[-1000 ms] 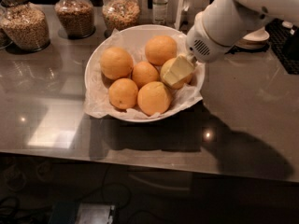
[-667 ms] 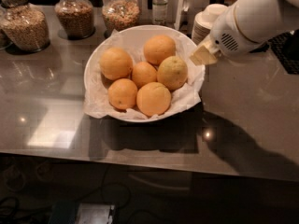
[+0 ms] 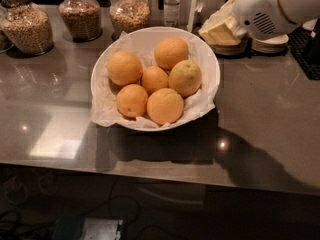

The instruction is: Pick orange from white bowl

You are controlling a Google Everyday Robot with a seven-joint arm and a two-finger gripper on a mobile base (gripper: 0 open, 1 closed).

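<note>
The white bowl [image 3: 204,51], wide and lined with crinkled white paper, stands on the grey counter in the middle of the view. The orange [image 3: 185,77], duller and yellow-green with dark specks, lies at the bowl's right side among several brighter oranges [image 3: 125,68]. My gripper [image 3: 218,32], cream-coloured on a white arm, hangs above the counter beyond the bowl's upper right rim. It is clear of the bowl and touches no fruit. Nothing shows in its grasp.
Three glass jars of grain [image 3: 27,28] and a small bottle [image 3: 171,4] line the back of the counter. Stacked small plates [image 3: 270,43] sit at the back right behind the arm. The counter's front edge [image 3: 150,171] runs below the bowl.
The gripper was down on the dull orange at the bowl's right side. It has lifted away up and to the right without it. The orange stays in the bowl.
</note>
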